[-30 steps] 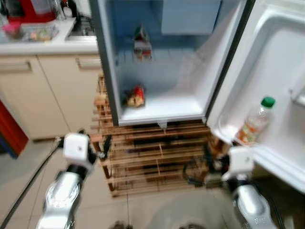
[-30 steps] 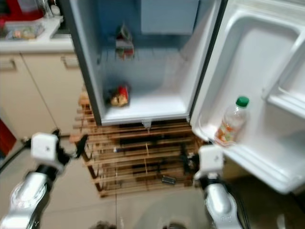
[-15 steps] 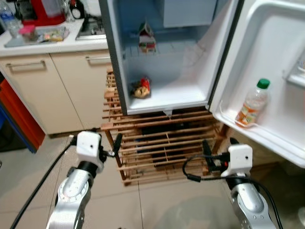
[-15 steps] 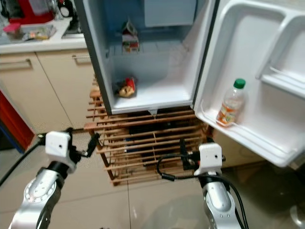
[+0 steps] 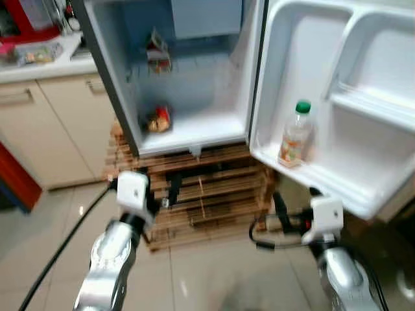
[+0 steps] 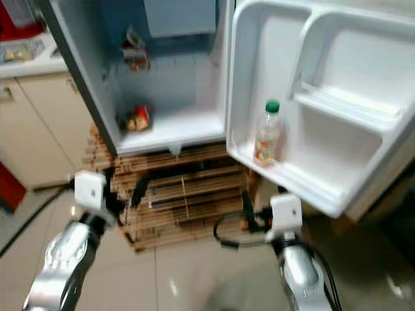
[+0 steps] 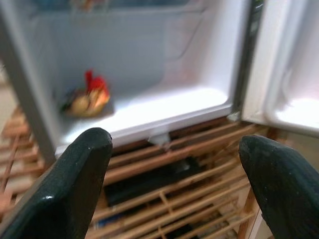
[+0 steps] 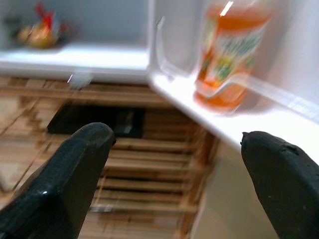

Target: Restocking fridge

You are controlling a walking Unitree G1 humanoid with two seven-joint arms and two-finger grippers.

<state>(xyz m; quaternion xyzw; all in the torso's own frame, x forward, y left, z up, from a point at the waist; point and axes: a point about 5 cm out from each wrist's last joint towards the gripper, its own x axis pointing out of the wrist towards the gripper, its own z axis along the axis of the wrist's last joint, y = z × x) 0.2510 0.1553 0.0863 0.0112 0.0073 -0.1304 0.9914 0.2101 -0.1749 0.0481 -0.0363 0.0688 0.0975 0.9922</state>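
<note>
The fridge (image 5: 188, 78) stands open on a wooden slatted rack (image 5: 207, 188). Inside, a small carton (image 5: 155, 50) sits on the upper shelf and a red snack bag (image 5: 157, 120) lies on the bottom. An orange drink bottle with a green cap (image 5: 294, 134) stands upright in the lowest door shelf (image 5: 311, 175). My left gripper (image 7: 169, 184) is open and empty, held low in front of the rack and facing the fridge's bottom compartment. My right gripper (image 8: 169, 184) is open and empty too, below and short of the door shelf, with the bottle (image 8: 230, 55) ahead of it.
Cream kitchen cabinets (image 5: 45, 123) under a cluttered counter stand left of the fridge, with a red object (image 5: 13, 184) by the floor. A black cable (image 5: 58, 253) trails from my left arm, another loops at my right wrist (image 5: 262, 236). Tiled floor (image 5: 214, 278) lies before the rack.
The camera has swung, so the fridge and its door sit further left in the picture and more of the door shows. Both grippers stay open and empty at about the same height.
</note>
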